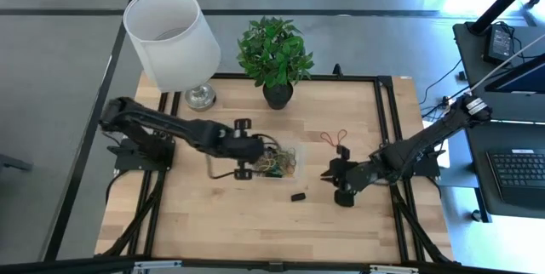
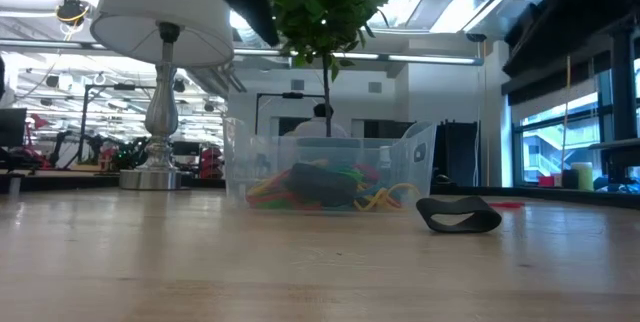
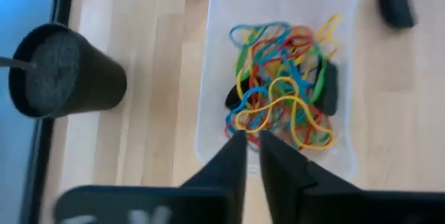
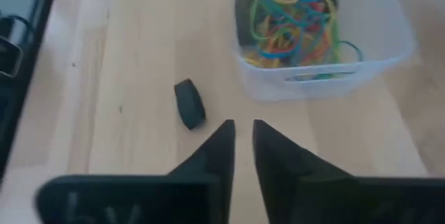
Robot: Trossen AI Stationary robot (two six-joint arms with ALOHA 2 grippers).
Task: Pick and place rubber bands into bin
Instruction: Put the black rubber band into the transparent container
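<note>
bin: small clear plastic tub mid-table, holds tangle of coloured rubber bands
left gripper: over bin's edge, jaws narrow, empty
right gripper: near thick black band on table, jaws narrow, empty
strays: red loops on wood

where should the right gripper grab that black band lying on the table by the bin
The black band stands on edge as a wide loop, apart from the bin. Probably best for the right gripper to come from straight above and pinch one upright wall of the loop, one finger inside and one outside.
</note>
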